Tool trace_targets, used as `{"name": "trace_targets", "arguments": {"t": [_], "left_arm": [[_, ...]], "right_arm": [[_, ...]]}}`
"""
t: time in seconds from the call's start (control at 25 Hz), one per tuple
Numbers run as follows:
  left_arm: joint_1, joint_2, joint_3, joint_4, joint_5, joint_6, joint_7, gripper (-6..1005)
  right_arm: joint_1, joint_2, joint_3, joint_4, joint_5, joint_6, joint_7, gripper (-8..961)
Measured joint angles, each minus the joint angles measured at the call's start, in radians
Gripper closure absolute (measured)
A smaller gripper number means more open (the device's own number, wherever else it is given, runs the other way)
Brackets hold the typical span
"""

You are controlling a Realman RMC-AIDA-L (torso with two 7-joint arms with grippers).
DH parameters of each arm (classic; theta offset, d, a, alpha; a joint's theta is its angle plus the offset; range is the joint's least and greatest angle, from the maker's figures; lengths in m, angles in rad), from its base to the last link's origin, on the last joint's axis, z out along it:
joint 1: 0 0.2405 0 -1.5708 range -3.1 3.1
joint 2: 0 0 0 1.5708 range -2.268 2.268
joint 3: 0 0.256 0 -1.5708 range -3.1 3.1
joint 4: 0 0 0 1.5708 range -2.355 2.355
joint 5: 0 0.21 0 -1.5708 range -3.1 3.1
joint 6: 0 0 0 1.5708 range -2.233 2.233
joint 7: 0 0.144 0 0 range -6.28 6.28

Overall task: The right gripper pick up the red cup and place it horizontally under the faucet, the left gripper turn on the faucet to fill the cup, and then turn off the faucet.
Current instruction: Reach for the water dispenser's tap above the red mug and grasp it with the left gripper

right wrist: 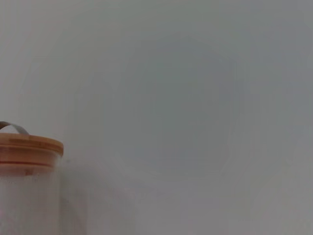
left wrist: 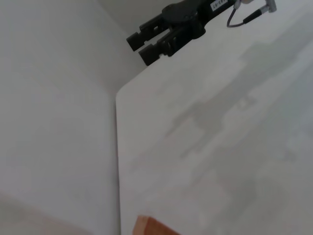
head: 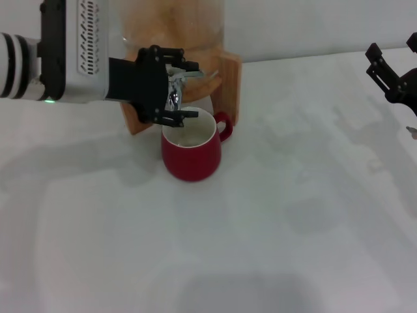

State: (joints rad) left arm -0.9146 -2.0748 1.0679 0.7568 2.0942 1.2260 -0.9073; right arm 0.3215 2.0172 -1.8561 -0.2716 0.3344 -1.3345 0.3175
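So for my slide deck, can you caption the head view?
Left hand at the faucet above the upright red cup on the white table; right hand idle far right.

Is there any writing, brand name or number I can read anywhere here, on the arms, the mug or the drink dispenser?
White sticker on the right tool, left wrist view: dark print, too small and blurred to read.
Red cup: no writing shows.
Faucet and its wooden-framed dispenser: no writing shows.
Left tool, at the faucet, with its vented white housing: no writing shows.
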Motion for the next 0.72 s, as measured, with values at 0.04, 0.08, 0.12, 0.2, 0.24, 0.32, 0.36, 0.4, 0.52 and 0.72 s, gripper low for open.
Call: {"name": "trace_targets", "arguments": {"t": [0.04,0.08,0.12,0.2,0.24,0.32,0.36,0.4,0.52,0.72], "left_arm": [[0.009,0.000,0.002,0.013,0.000,0.001,0.000,232],[0.014,0.000,0.003,0.022,0.000,0.002,0.000,232],[0.018,0.000,0.004,0.027,0.000,0.007,-0.004,232],[0.019,0.003,0.004,0.030,0.001,0.017,-0.016,233],[0.019,0.004,0.004,0.030,0.001,0.020,-0.021,233],[0.020,0.006,0.004,0.034,0.002,0.023,-0.026,233],[0.021,0.006,0.004,0.036,0.003,0.023,-0.026,233],[0.022,0.006,0.004,0.038,0.004,0.024,-0.026,233],[0.023,0.007,0.004,0.040,0.005,0.024,-0.026,233],[0.023,0.008,0.001,0.040,0.005,0.024,-0.024,233]], "right_arm": [[0.000,0.000,0.000,0.000,0.000,0.000,0.000,136],[0.001,0.000,0.000,0.000,0.000,0.001,0.000,136],[0.001,0.000,0.000,0.000,0.001,0.001,0.000,136],[0.002,0.000,0.001,0.000,0.001,0.002,-0.001,136],[0.004,0.000,0.001,-0.001,0.001,0.002,-0.001,136],[0.007,0.000,0.002,-0.001,0.001,0.003,-0.002,136],[0.009,0.000,0.002,-0.001,0.001,0.003,-0.003,136],[0.012,0.000,0.002,-0.001,0.001,0.004,-0.004,136],[0.014,0.000,0.002,-0.001,0.001,0.005,-0.004,136],[0.015,0.000,0.000,-0.002,0.002,0.005,-0.003,136]]}}
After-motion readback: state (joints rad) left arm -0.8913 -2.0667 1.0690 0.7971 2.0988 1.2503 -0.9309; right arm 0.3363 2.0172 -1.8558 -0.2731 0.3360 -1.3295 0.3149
